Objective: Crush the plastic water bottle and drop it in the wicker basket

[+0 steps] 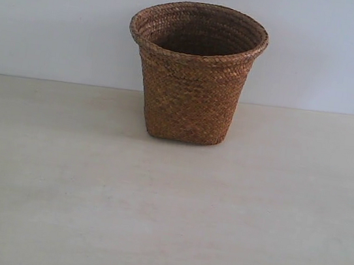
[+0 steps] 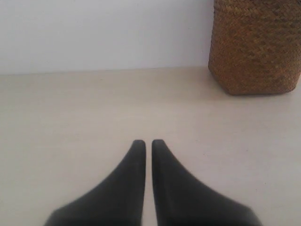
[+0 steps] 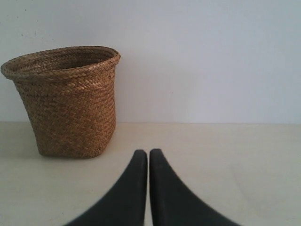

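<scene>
The brown wicker basket [image 1: 193, 72] stands upright at the back middle of the pale table, its flared rim open upward. The plastic water bottle shows in no view. Neither arm appears in the exterior view. In the left wrist view my left gripper [image 2: 148, 142] is shut, nothing between its black fingers, high over the table with the wicker basket [image 2: 256, 44] ahead and off to one side. In the right wrist view my right gripper [image 3: 148, 151] is also shut and empty, with the wicker basket [image 3: 66, 101] ahead on the other side.
A pale wooden table [image 1: 164, 223] runs the full width, meeting a plain white wall [image 1: 48, 15] just behind the basket. The basket's inside is dark and its bottom is hidden.
</scene>
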{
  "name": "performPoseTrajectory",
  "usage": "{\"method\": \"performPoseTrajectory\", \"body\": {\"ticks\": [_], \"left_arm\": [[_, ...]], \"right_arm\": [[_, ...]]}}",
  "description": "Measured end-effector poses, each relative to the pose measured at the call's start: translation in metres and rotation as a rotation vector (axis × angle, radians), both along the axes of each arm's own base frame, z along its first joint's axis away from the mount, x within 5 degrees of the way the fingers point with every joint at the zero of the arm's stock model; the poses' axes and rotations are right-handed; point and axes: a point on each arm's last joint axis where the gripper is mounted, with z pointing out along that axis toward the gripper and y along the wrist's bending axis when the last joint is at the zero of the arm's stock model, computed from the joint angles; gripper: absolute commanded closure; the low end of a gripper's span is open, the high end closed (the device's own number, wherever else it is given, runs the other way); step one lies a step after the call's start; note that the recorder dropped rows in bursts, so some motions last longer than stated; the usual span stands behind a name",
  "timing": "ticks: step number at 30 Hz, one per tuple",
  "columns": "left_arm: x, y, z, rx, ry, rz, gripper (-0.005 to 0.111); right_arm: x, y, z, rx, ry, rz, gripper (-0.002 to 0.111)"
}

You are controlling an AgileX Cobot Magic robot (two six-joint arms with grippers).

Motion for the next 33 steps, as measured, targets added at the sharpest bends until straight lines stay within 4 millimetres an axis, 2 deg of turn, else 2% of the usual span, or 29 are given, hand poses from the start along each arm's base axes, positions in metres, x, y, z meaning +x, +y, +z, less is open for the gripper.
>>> {"method": "performPoseTrajectory", "body": {"ticks": [33], "left_arm": [[0.0,0.0,0.0002,0.007,-0.003,-0.001,0.103]], "right_arm": [[0.0005,-0.0036,-0.0026,0.009,0.028,-0.04,0.108]]}}
